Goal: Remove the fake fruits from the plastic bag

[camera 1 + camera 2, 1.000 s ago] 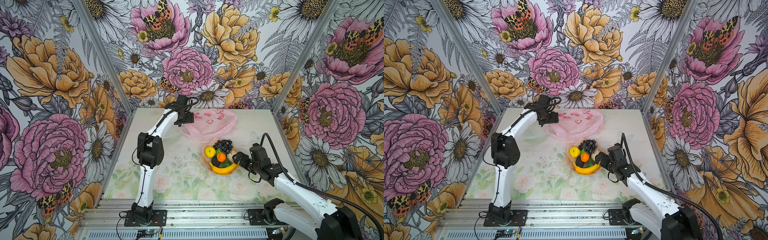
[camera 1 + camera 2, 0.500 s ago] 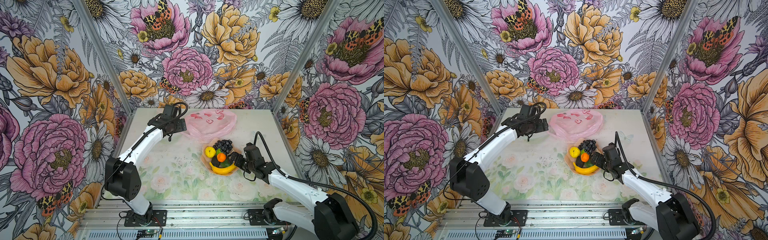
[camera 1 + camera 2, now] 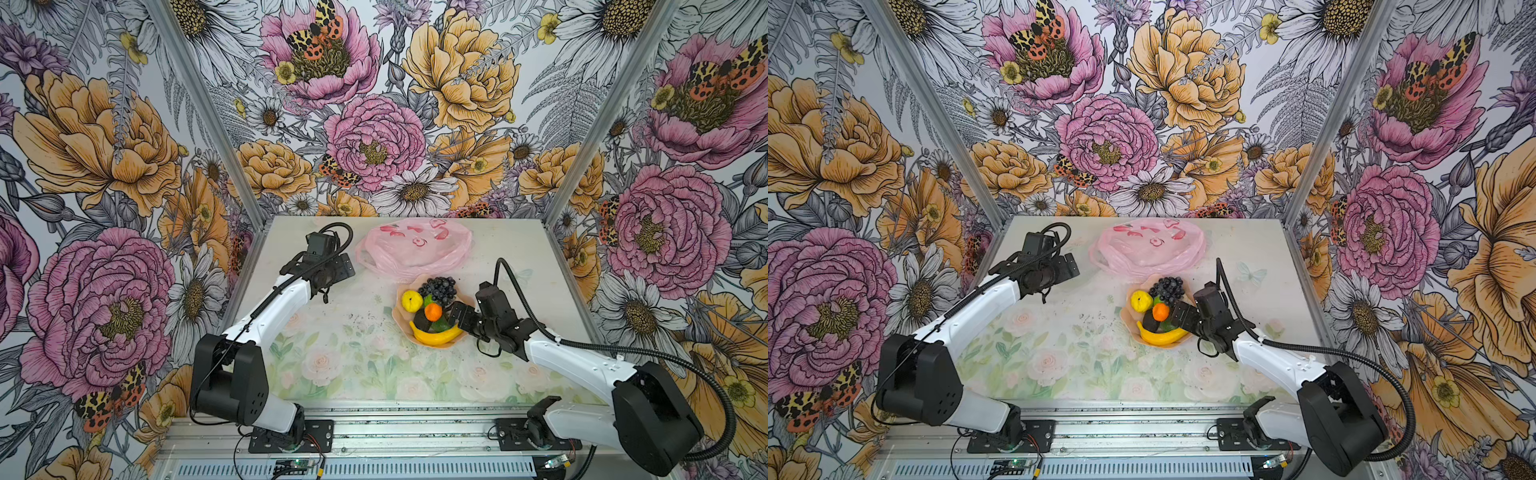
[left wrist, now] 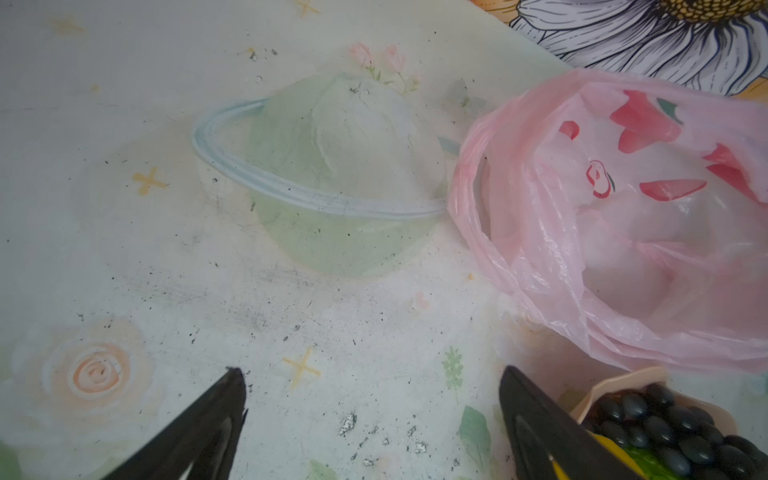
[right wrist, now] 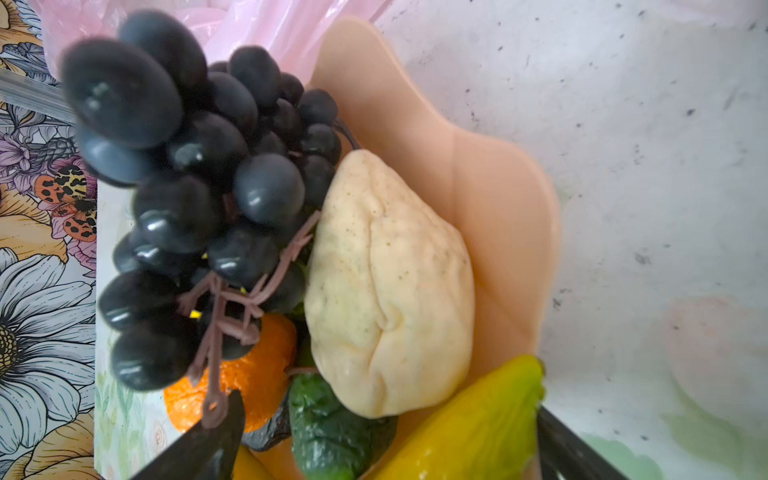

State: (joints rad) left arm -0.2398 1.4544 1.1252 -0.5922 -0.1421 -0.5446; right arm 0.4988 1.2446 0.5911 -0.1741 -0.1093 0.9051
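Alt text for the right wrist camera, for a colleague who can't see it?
Close-up of a peach bowl filled with a black grape bunch, a cream-white knobbly piece, an orange, a dark green piece and a yellow banana. The right gripper stands open and empty in the foreground; the pink plastic bag shows beyond the grapes.

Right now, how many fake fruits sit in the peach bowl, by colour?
Yellow: 2, lemon and banana
Orange: 1, orange
Green: 2, lime by lemon, lime by banana
Dark: 2, grape bunch and avocado
Cream: 1, knobbly piece
Total: 8
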